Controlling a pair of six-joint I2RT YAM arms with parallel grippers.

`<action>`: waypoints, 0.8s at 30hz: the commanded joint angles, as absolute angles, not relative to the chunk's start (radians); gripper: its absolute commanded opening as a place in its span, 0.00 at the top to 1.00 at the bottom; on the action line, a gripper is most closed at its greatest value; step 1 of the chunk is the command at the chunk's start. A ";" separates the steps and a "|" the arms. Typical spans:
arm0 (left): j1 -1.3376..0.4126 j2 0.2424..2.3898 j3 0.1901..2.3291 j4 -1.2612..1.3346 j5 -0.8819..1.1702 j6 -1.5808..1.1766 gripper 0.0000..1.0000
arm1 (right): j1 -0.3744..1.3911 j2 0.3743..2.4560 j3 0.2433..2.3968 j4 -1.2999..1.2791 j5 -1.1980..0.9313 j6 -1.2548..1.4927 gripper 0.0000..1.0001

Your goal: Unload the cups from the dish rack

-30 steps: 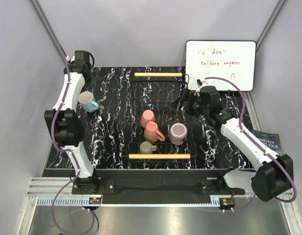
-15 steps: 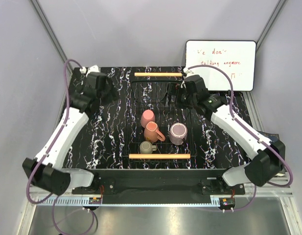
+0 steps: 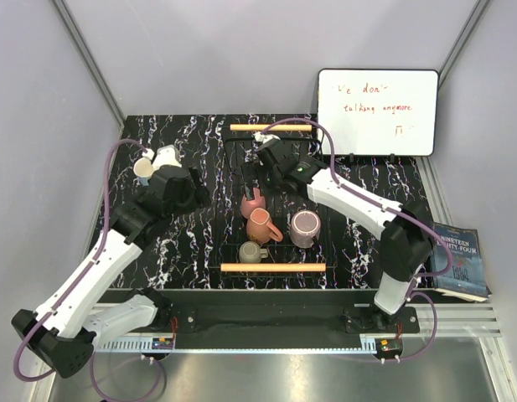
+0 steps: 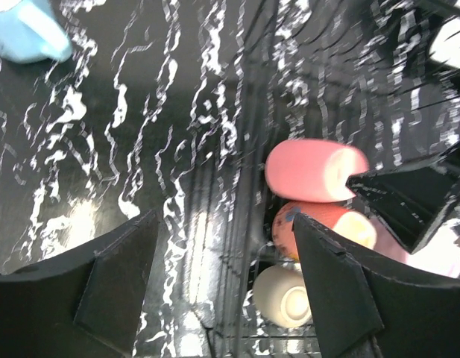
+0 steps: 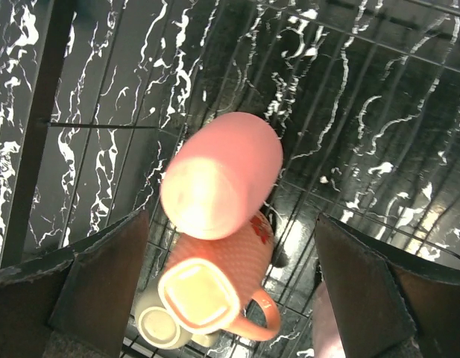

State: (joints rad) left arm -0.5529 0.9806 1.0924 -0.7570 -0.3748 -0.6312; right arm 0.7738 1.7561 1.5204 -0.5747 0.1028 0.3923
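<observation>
4 smooth rounded ceramic cups sat in the black wire dish rack (image 3: 272, 268): pink (image 5: 222, 175), terracotta (image 5: 215, 287), mauve (image 3: 304, 228) and olive-grey (image 3: 251, 251). The light blue cup (image 4: 28, 30) stood on the marbled worktop (image 3: 199, 243). The right fingers (image 5: 231, 216), above the pink cup, and the left fingers (image 4: 226, 216) were spread wide, holding nothing.

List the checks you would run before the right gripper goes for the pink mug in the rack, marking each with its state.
1. Right gripper open: ok.
2. It sits over the pink mug: ok, mug centred between its fingers.
3. Pink mug clear of the orange mug: cannot tell, they overlap from above.
4. Left gripper empty: ok.
5. Light blue mug outside the dish rack: ok, on the table.
</observation>
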 commanded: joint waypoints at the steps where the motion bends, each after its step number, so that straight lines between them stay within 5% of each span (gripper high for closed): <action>1: -0.563 0.950 1.039 -0.732 -0.417 -0.666 0.22 | 0.801 1.790 1.600 -0.591 0.156 0.365 0.01; 18: -0.569 0.959 0.973 -0.724 -0.417 -0.683 0.23 | 0.813 1.957 1.673 -0.591 0.158 0.353 0.02; 20: -0.569 0.954 0.968 -0.726 -0.422 -0.683 0.23 | 0.813 1.974 1.684 -0.592 0.153 0.353 0.12; 21: -0.569 0.950 0.965 -0.727 -0.423 -0.683 0.23 | 0.813 1.979 1.692 -0.592 0.152 0.351 0.24; 22: -0.569 0.946 0.965 -0.726 -0.425 -0.681 0.23 | 0.813 1.977 1.693 -0.591 0.149 0.353 0.51; 24: -0.569 0.942 0.960 -0.727 -0.433 -0.680 0.23 | 0.813 1.976 1.690 -0.591 0.149 0.359 0.72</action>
State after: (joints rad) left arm -0.5640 0.9695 0.9634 -0.7628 -0.3981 -0.6724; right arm 0.8017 1.9774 1.6470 -0.5964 0.1326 0.3611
